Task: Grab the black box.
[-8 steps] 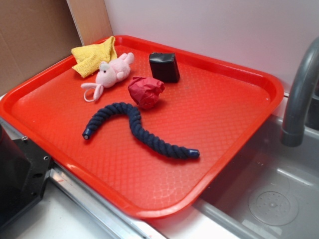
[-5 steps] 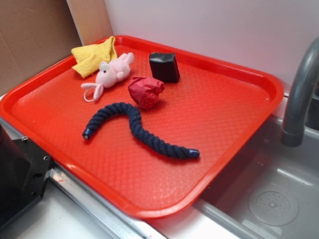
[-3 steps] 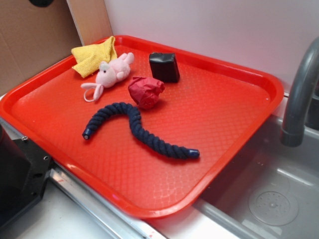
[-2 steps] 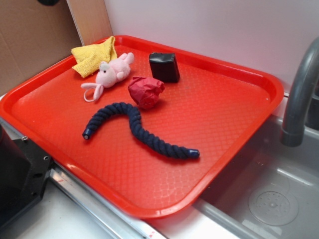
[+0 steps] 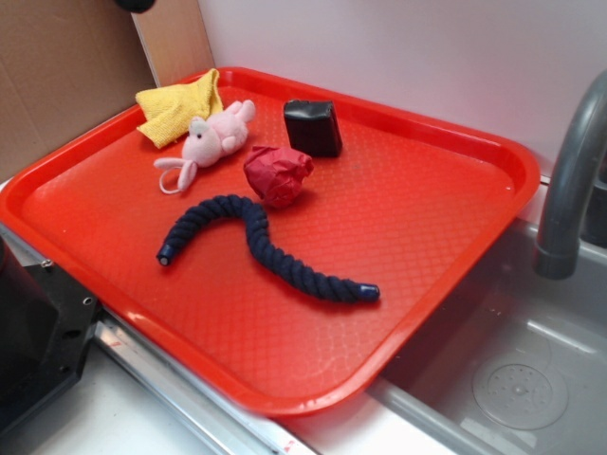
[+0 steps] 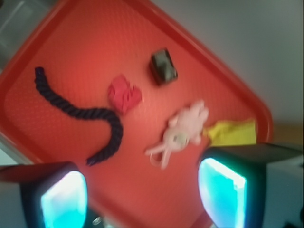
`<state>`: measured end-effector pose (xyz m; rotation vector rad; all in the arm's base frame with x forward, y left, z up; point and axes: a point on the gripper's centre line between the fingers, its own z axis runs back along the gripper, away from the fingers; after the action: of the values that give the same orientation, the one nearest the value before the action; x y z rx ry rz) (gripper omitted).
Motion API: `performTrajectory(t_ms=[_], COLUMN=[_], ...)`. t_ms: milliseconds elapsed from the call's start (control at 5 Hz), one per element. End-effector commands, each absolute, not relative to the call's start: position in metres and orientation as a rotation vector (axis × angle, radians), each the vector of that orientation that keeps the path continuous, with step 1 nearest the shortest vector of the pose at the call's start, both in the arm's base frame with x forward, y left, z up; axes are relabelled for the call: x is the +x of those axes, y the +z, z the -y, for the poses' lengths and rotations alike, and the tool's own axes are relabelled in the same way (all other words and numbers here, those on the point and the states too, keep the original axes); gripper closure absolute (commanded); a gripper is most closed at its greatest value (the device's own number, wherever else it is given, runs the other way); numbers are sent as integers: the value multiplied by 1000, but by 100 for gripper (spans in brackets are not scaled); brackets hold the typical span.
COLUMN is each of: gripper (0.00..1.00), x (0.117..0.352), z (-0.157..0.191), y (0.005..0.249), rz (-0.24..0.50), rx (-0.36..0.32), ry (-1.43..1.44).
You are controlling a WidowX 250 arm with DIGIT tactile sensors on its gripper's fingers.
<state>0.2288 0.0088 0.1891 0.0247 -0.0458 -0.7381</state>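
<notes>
The box (image 5: pixel 314 127) is set on the tray (image 5: pixel 446 237) toward its far edge, apart from the other things — the red paper ball (image 5: pixel 277 175) lies just beside it on the near side, the pink plush (image 5: pixel 216 138) and the yellow cloth (image 5: pixel 177 107) farther toward the far left corner, and the rope (image 5: pixel 256 245) across the middle. In the wrist view the gripper (image 6: pixel 142 192) is seen with its two pads spread wide and nothing between them, so it is judged to be open and empty. From the exterior only a dark edge at the top left of the frame is visible (probably part of the arm, though that cannot be told).

The move to come turns on one relation: in the wrist view the box (image 6: pixel 164 66) lies well ahead of the pads, roughly on the line that runs between them, with the plush (image 6: pixel 182 130) nearer and slightly off that line. The box appears oblong — its long axis runs roughly up and down in the wrist view.
</notes>
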Motion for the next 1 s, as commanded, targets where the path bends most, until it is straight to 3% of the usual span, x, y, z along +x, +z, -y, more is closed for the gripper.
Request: performTrajectory(t_ms=[0,200,400,800], gripper=[0,0,0,0], x=[274,291,298,305], z=[-12,-5,3,8], y=[165,138,116,78], rz=[67,51,64,1], rx=[102,127,119,135], ry=[-767,-808,-817,-847])
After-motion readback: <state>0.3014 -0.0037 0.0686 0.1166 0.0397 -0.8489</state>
